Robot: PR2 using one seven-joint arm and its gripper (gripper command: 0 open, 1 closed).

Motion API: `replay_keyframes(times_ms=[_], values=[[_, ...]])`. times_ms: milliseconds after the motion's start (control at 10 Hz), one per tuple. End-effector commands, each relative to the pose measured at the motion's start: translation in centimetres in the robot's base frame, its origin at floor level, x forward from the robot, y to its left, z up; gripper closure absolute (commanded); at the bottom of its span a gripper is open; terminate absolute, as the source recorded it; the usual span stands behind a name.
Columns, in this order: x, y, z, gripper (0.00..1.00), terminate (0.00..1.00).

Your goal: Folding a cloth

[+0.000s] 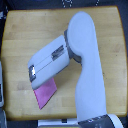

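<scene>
Exterior view: tool (33,76) over pink cloth (46,95), tabletop (20,35).

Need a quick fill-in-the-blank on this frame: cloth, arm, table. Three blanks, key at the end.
1. The cloth is colored ____.
2. The cloth lies on a ____ table.
3. In the exterior view, the robot arm covers the cloth's ____ part, leaving its lower part visible.

Missing words: pink; wooden; upper.

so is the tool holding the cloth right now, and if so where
It cannot be told. The gripper's body covers the upper part of the pink cloth, and the fingers are hidden in this overhead view, so no hold can be seen.
</scene>
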Motion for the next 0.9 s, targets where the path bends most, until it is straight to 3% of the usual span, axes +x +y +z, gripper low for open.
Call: replay_keyframes(times_ms=[0,500,800], values=[[4.4,-4.5,5.9,0.00,0.00],[8.6,-8.8,11.5,0.00,0.00],[12.6,-12.8,14.7,0.00,0.00]])
